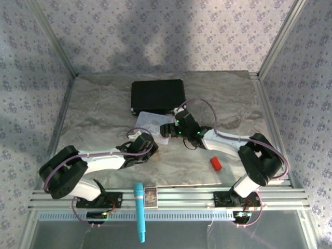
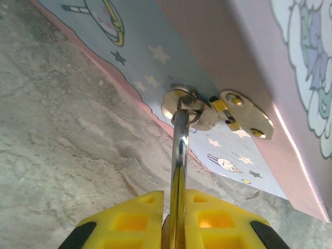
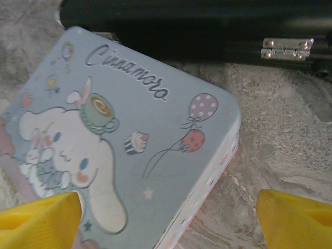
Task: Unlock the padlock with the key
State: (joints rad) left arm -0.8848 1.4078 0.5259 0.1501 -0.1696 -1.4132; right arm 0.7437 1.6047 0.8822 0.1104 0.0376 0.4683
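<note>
Left gripper [image 2: 175, 207] pinched shut on the padlock [image 2: 180, 150], shackle hooked through the hasp [image 2: 244, 111] on the tin [image 2: 119, 57] side. Right gripper [image 3: 168, 218] gapes wide over the lid, holding nothing. I'd hold the lock rigid so the key enters straight.

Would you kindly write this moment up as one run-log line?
left hand: shut on padlock | padlock: shackle at hasp of tin | right hand: open, over tin | black case: behind tin
</note>
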